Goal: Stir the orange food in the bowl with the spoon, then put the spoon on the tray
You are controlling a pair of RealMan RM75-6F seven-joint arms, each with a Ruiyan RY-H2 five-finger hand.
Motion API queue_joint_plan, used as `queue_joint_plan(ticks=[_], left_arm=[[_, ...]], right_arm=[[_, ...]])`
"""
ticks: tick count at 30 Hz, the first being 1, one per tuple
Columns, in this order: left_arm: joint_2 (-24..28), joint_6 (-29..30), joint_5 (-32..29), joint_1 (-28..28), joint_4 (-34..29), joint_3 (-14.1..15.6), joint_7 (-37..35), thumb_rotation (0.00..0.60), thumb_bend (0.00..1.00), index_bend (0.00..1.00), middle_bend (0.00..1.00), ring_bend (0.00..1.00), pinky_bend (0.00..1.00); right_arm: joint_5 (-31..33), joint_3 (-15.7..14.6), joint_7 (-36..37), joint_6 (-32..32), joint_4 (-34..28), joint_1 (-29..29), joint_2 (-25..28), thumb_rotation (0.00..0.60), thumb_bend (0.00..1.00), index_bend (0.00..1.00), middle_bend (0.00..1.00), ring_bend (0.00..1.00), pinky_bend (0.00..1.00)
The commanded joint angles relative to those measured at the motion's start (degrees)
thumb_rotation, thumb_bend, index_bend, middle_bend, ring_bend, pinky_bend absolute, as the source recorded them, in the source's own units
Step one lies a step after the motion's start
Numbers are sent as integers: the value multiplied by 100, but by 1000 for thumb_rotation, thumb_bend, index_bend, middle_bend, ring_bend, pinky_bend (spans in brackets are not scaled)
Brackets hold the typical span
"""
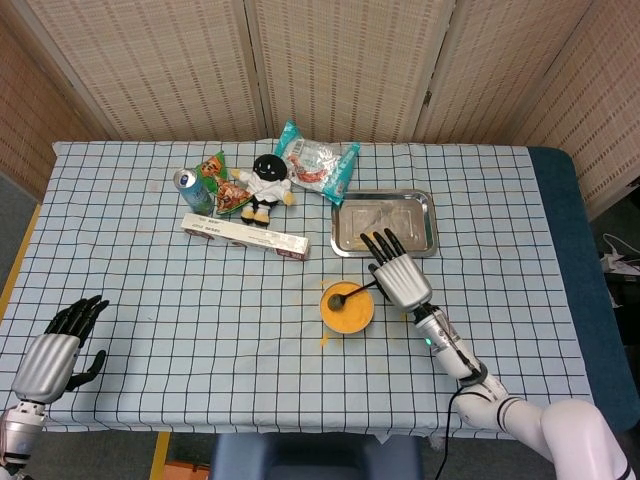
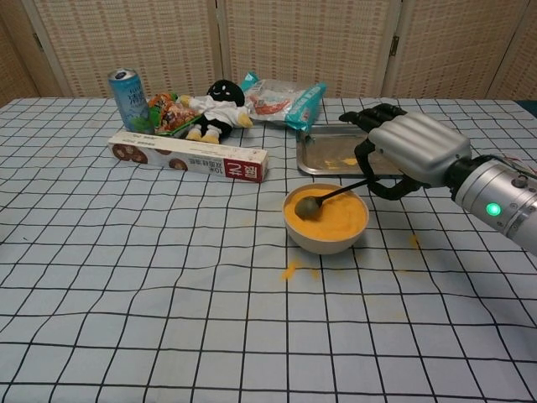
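A pale bowl (image 2: 325, 222) of orange food (image 1: 348, 307) stands at the table's middle right. My right hand (image 2: 409, 151) hovers just right of the bowl and holds a dark spoon (image 2: 329, 197) by its handle. The spoon's bowl end (image 1: 337, 297) lies in the orange food near the far left rim. Behind the bowl sits the metal tray (image 1: 384, 223), with an orange smear on it (image 2: 350, 161). My left hand (image 1: 55, 352) rests open at the table's near left corner, seen only in the head view.
At the back left lie a long carton (image 2: 188, 157), a drink can (image 2: 127, 98), a plush doll (image 2: 217, 108) and snack bags (image 2: 283, 99). Orange spills (image 2: 291, 269) dot the checked cloth in front of and beside the bowl.
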Motion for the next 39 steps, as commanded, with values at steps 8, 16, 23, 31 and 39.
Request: queue_joint_plan(ticks=[8, 16, 23, 31, 39], left_arm=[[1, 40, 51, 14, -3, 19, 5, 600, 473, 0, 0, 0, 112], [6, 71, 88, 25, -5, 32, 0, 600, 473, 0, 0, 0, 111], [6, 87, 142, 26, -23, 54, 11, 600, 473, 0, 0, 0, 112], [21, 110, 203, 32, -36, 82, -18, 600, 473, 0, 0, 0, 112], [47, 129, 235, 34, -36, 93, -82, 600, 473, 0, 0, 0, 112]], right_arm=[[122, -23, 36, -314, -892, -18, 590, 600, 673, 799, 41, 0, 7], [935, 162, -250, -1532, -2437, 165, 1721, 600, 760, 855, 82, 0, 14], [2057, 470, -656, -2327, -3374, 423, 2489, 600, 817, 876, 98, 0, 28], [3493, 447, -1560, -2917, -3645, 1097, 2814, 600, 822, 893, 113, 0, 37], [5235, -53, -2458, -3218, -3473, 2118, 2703, 600, 846, 897, 112, 0, 37]])
